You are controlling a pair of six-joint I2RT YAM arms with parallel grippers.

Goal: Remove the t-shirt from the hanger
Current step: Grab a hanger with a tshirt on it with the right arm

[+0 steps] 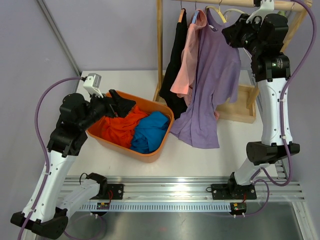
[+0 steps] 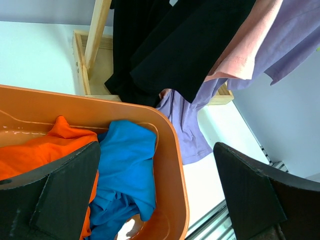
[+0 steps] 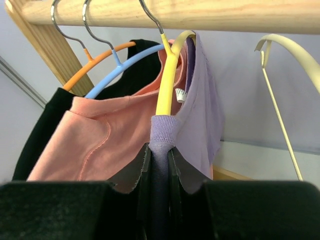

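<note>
Right gripper (image 3: 160, 167) up at wooden rail (image 3: 210, 15), jaws narrowed, pinching purple t-shirt (image 3: 202, 112) at the shoulder where it wraps yellow hanger (image 3: 166, 85) (shirt on hanger, hanger hooked on rail). Left gripper (image 2: 157, 187) spread wide, holding nothing, above orange basket (image 2: 175, 165).

**Rack at the back, basket front-left**

On the desk (image 1: 210, 155), a basket (image 1: 159, 146) sits left of centre with a pile of clothes (image 1: 132, 129) in it. The rack (image 1: 159, 45) stands behind it and to its right. Three hangers crowd together on the rail (image 3: 200, 15). The t-shirt (image 1: 215, 75) hangs on the rightmost of them, and its lower part reaches the desk just right of the basket. A spare hanger (image 3: 292, 55) hangs apart, further right. The left gripper (image 1: 124, 106) hovers over the basket's left end. The right gripper (image 3: 160, 170) is at the t-shirt's shoulder, clamped on the cloth just below its hanger (image 3: 167, 85).
</note>
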